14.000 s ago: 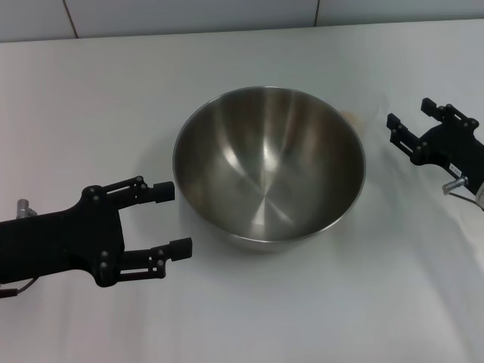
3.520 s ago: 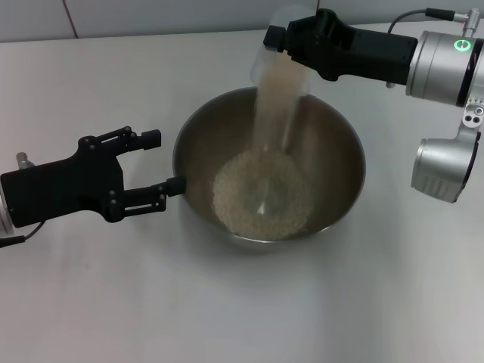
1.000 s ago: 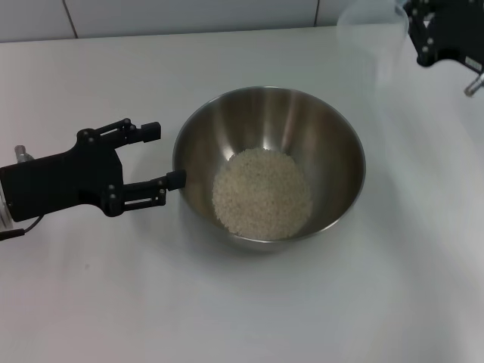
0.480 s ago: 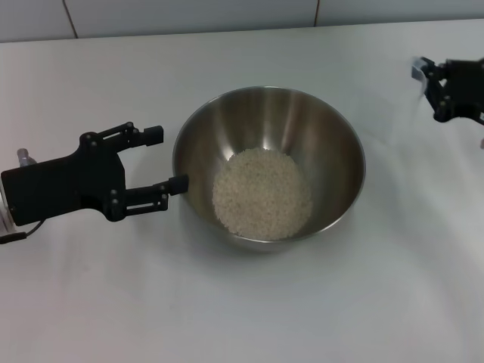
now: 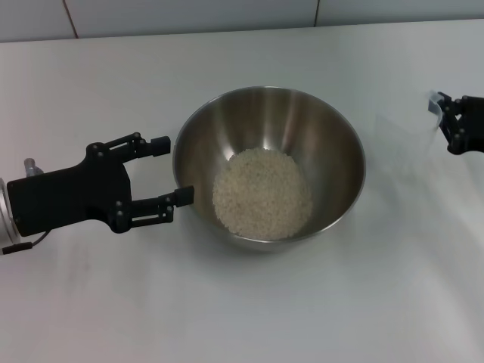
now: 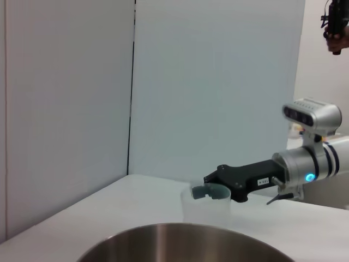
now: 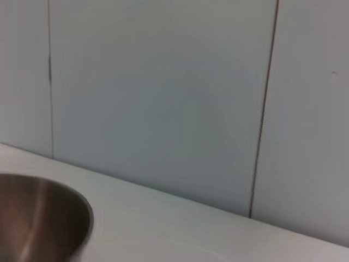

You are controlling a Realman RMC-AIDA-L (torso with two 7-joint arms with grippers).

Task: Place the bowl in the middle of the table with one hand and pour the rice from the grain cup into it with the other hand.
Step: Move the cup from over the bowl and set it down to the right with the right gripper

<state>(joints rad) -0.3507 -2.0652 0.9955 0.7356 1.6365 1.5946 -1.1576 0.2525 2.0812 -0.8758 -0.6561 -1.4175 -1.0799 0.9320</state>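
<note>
Two grippers: left [image 5: 176, 171] spread beside bowl [image 5: 344, 144] of rice [image 5: 262, 192]; right [image 5: 446, 121] clamps the light, slippery cup [image 6: 205, 205], which I'd hold mid-wall.

shiny brushed steel bowl [image 5: 269, 166], grainy matt rice [image 5: 262, 193], smooth white bench [image 5: 242, 302], clear plastic cup [image 6: 206, 206], matt black fingers [image 5: 161, 142].

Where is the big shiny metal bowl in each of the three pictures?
Head view: the large round stainless-steel bowl sits mid-picture, holding rice.
Left wrist view: only its curved rim shows, along the bottom edge.
Right wrist view: part of it fills the bottom-left corner.
Shared landmark: the plain white table under the bowl appears in all three.
</note>
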